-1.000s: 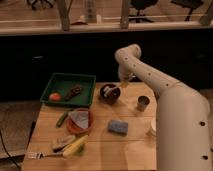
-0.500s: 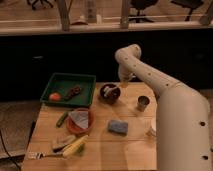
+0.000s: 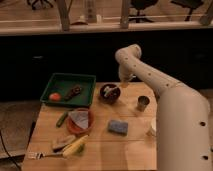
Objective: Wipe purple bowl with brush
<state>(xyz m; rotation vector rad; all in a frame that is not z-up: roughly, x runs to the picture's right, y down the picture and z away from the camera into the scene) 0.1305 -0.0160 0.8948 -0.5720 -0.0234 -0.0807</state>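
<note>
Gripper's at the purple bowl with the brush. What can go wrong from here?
1. The gripper works at the right rim of the small dark purple bowl, which sits loose on the wooden table; a sideways push may slide or tip it.
2. The bowl is near the table's far edge, so a shove could send it off.
3. The small metal cup stands just left of the arm; a sweep may knock it over. The pale brush looks barely seated inside.

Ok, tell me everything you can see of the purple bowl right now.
The purple bowl is small, round, deep and glossy dark maroon. It stands upright near the back edge of the wooden table, right of the green tray and left of the metal cup. The pale brush sits inside it; the gripper is at its right rim.
</note>
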